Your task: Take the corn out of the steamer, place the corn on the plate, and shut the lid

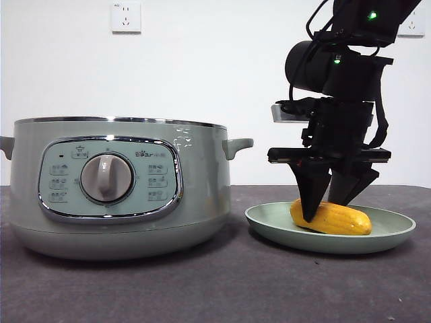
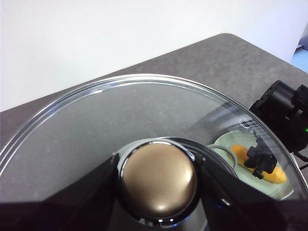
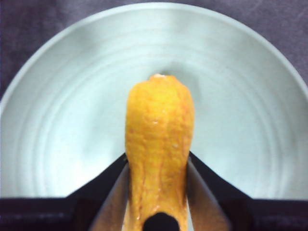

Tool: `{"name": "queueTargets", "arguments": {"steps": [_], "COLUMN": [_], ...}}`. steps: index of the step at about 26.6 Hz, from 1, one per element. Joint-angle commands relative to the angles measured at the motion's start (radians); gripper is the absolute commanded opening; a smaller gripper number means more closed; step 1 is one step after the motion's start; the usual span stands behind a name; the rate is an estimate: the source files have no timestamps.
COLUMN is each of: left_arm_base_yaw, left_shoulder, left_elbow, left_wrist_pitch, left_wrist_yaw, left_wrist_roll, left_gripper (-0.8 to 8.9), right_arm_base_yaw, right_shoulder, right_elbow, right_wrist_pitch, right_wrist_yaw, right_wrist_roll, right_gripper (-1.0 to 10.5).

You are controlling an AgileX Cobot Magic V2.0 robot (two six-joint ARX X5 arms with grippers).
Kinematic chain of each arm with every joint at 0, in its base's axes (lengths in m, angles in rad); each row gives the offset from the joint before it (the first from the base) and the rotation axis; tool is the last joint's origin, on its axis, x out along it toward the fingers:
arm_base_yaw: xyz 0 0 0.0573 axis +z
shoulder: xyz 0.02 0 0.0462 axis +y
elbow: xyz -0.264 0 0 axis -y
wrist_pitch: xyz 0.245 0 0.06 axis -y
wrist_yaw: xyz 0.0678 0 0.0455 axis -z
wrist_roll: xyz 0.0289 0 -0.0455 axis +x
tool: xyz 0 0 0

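Note:
The corn (image 1: 333, 218) lies on the pale-green plate (image 1: 399, 232) to the right of the steamer (image 1: 114, 185). The steamer stands open with no lid on it. My right gripper (image 1: 327, 210) reaches down from above, its jaws shut on the corn at the plate's level. In the right wrist view the jaws of my right gripper (image 3: 157, 160) clasp the corn (image 3: 159, 125) over the plate (image 3: 57, 120). My left gripper (image 2: 159, 174) is shut on the knob (image 2: 159, 180) of the glass lid (image 2: 144, 110) and holds it up, out of the front view. Through the glass I see the corn (image 2: 276, 174) and the plate (image 2: 230, 140).
The dark grey table (image 1: 215, 289) has room in front of the steamer and plate. A white wall with sockets (image 1: 126, 17) stands behind. The steamer's side handle (image 1: 237, 144) points toward the right arm.

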Motion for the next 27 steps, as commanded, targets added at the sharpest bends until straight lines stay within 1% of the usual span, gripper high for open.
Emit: {"name": "queueTargets", "arguments": {"steps": [1, 2, 5, 13, 22, 27], "left_arm_base_yaw": [0.000, 0.000, 0.000, 0.000, 0.000, 0.000], "left_shoulder": [-0.013, -0.013, -0.013, 0.009, 0.108, 0.130], "left_elbow": [0.012, 0.012, 0.012, 0.012, 0.006, -0.082], "left_wrist_pitch": [0.048, 0.048, 0.048, 0.051, 0.083, 0.179], "left_wrist_yaw": [-0.003, -0.003, -0.003, -0.006, -0.006, -0.008], "left_wrist_roll": [0.002, 0.002, 0.002, 0.006, 0.011, 0.004], "left_gripper": [-0.09, -0.09, -0.09, -0.09, -0.09, -0.09], "right_arm_base_yaw": [-0.006, -0.008, -0.008, -0.008, -0.011, -0.013], "right_shoulder": [0.011, 0.011, 0.011, -0.022, -0.222, -0.355], "right_elbow": [-0.006, -0.006, -0.006, -0.006, -0.006, -0.006], "right_wrist_pitch": [-0.010, -0.016, -0.017, -0.044, -0.089, -0.092], "right_wrist_yaw": [0.003, 0.006, 0.005, 0.004, 0.004, 0.005], "right_wrist_roll": [0.010, 0.010, 0.014, 0.014, 0.021, 0.022], "right_gripper": [2.8, 3.6, 4.5, 4.5, 4.5, 4.5]}}
